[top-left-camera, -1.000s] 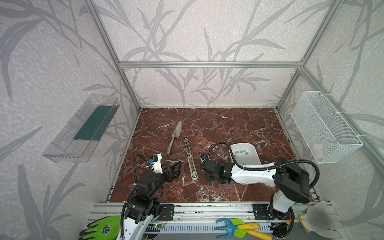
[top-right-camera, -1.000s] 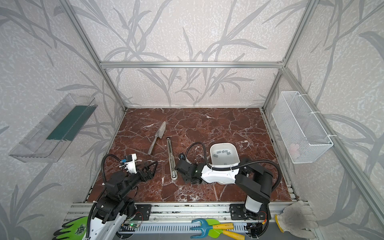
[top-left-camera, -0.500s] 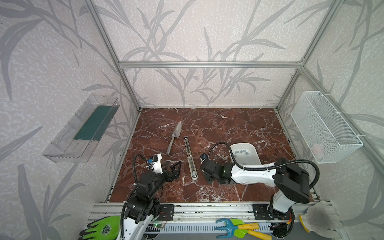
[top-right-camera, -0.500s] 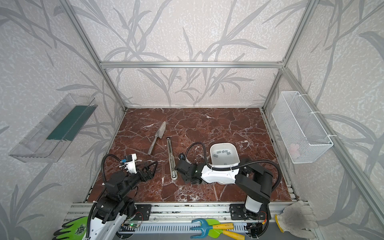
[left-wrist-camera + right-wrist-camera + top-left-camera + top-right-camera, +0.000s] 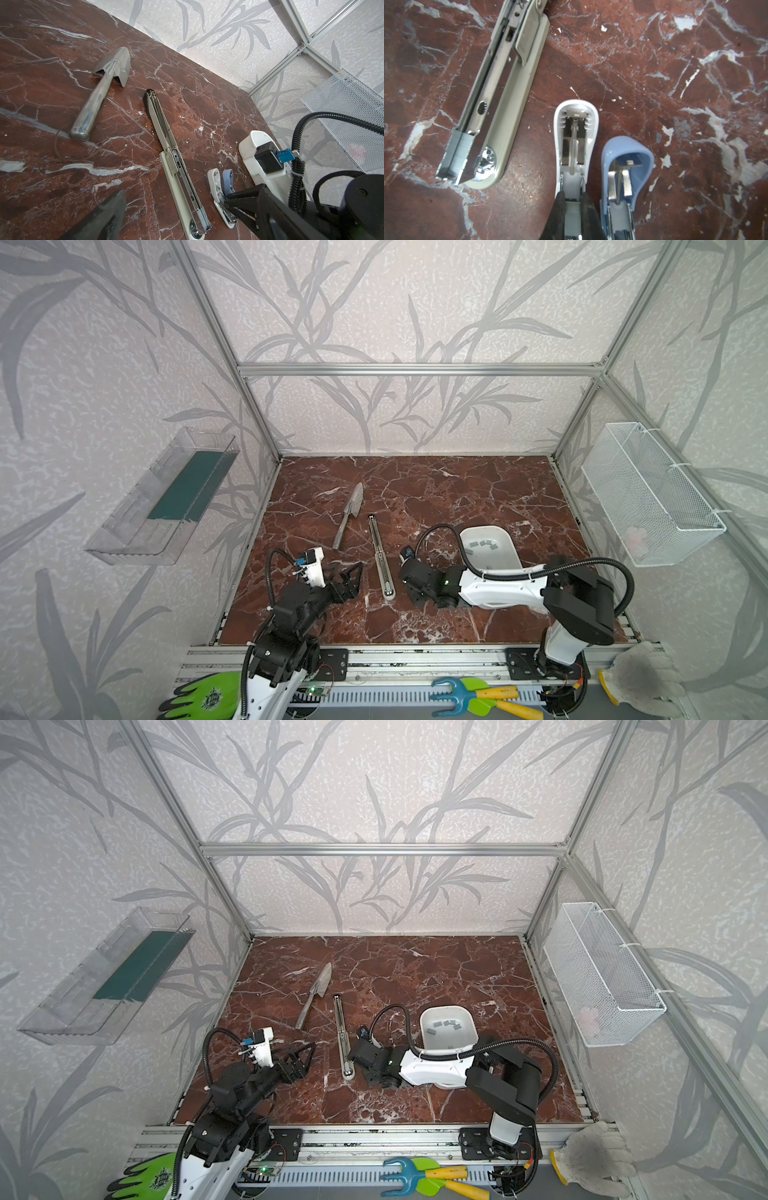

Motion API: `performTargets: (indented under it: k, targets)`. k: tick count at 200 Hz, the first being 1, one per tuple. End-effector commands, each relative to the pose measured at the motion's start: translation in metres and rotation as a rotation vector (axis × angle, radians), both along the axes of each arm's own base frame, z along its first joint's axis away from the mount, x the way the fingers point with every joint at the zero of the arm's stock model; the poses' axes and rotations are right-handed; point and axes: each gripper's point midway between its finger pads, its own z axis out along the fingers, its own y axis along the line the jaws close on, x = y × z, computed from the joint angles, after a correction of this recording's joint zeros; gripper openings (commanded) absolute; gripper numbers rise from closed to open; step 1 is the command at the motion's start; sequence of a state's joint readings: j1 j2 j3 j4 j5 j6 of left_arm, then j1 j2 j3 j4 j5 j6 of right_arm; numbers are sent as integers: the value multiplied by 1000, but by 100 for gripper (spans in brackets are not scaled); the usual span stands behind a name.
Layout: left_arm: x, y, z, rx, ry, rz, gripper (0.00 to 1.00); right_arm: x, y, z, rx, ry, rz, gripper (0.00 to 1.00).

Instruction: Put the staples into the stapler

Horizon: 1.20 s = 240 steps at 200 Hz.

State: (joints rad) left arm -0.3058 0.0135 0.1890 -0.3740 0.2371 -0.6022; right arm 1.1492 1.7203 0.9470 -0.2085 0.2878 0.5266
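Pinching the white stapler [image 5: 576, 133], seemingly near its hinge, right fingers [image 5: 558, 214]; left fingers [image 5: 104, 214] spread wide.

I see metal trowel [image 5: 99, 93] flat on marble tabletop [image 5: 457, 497]; wire basket [image 5: 648, 497] on right wall, clear bin [image 5: 133, 526] on left wall.

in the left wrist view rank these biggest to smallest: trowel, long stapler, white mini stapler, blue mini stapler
1. long stapler
2. trowel
3. white mini stapler and blue mini stapler: they look alike and both are partly hidden, so unranked
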Motion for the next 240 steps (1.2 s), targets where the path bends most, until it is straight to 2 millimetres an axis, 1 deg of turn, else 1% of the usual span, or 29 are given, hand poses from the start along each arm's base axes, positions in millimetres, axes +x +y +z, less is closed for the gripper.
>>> performTargets:
  k: [1, 10, 24, 26, 30, 52, 88, 117, 151, 181, 240]
  targets:
    - [0, 1, 0, 6, -2, 2, 99, 0, -2, 0, -17, -1, -14, 7]
    - [0, 0, 0, 6, -3, 1, 99, 0, -1, 5, -9, -7, -13, 7]
    - [0, 0, 0, 6, -4, 0, 99, 0, -4, 4, -16, -6, -18, 7]
    - [0, 0, 0, 5, -4, 1, 99, 1, -3, 11, 1, -15, -20, 7]
    - [0, 0, 0, 5, -4, 1, 99, 1, -3, 15, 10, -19, -22, 7]
    - [0, 0, 0, 6, -4, 0, 99, 0, -4, 23, 30, -27, -29, 7]
    - [0, 0, 1, 4, -4, 1, 99, -3, -7, 30, 60, -31, -44, 7]
    - [0, 0, 0, 5, -3, 1, 99, -5, -7, 28, 78, -22, -49, 7]
    - [0, 0, 0, 5, -4, 1, 99, -6, -7, 19, 85, -11, -60, 7]
    - [0, 0, 0, 5, -4, 0, 99, -8, -1, 16, 124, 1, -66, 7]
    - [0, 0, 0, 5, -3, 1, 99, -9, 4, 10, 124, 10, -60, 7]
